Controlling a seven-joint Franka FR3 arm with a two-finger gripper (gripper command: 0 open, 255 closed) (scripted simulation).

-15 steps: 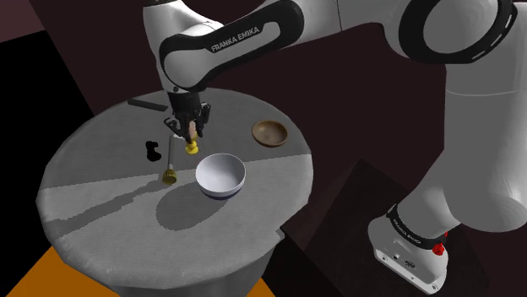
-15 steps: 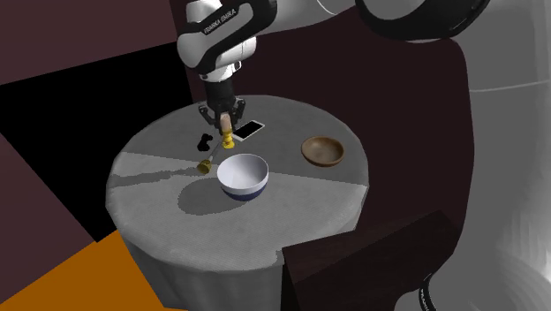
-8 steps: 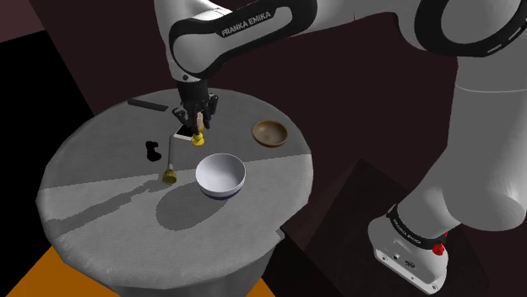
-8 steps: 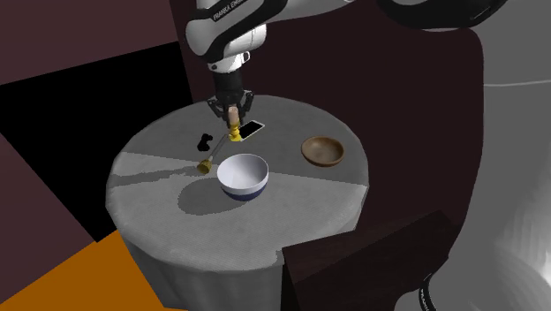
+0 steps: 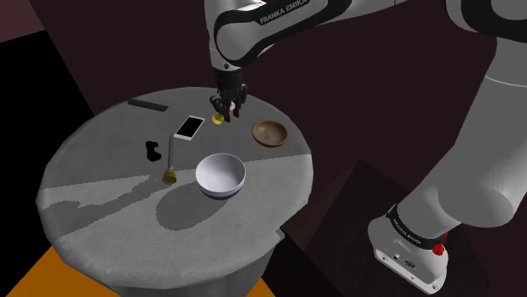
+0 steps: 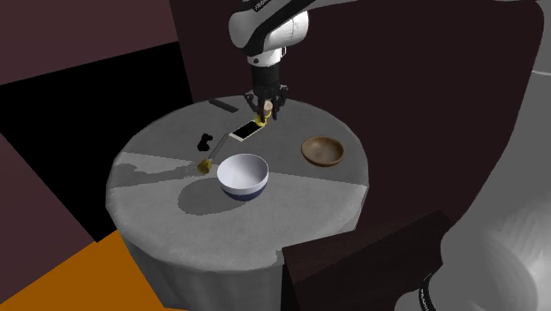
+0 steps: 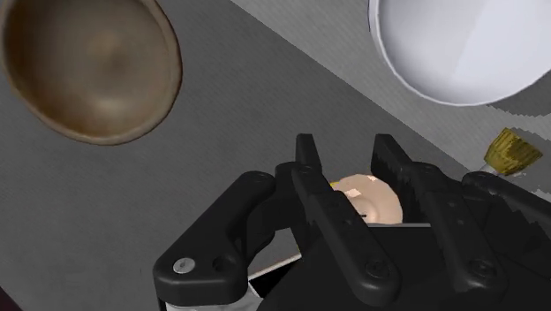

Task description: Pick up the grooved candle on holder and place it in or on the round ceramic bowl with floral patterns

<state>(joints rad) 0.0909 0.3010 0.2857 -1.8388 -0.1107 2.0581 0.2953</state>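
My black gripper (image 5: 226, 108) is shut on a short tan candle on a yellow holder (image 5: 219, 119) and holds it above the far part of the round grey table (image 5: 101, 202). In the second exterior view the gripper (image 6: 265, 109) hangs over the table's back, past the white phone (image 6: 247, 131). The wrist view has the candle (image 7: 371, 199) clasped between the two fingers (image 7: 346, 159). A white bowl with a dark base (image 5: 220, 175) (image 6: 243, 175) (image 7: 459, 44) stands mid-table, nearer the front than the gripper. A brown bowl (image 5: 270, 132) (image 6: 323, 150) (image 7: 88, 71) sits to the shoulder view's right of the gripper.
A white phone (image 5: 189, 127), a small black object (image 5: 151, 151), a dark flat bar (image 5: 149, 105) and a thin stick with a gold foot (image 5: 170, 164) (image 7: 512, 150) lie on the table's left half. A dark box (image 5: 355, 211) stands beside the table.
The gripper has carried the candle up and toward the shoulder view's right and the table's back, away from the stick and uncovering the phone. It stays shut on the candle.
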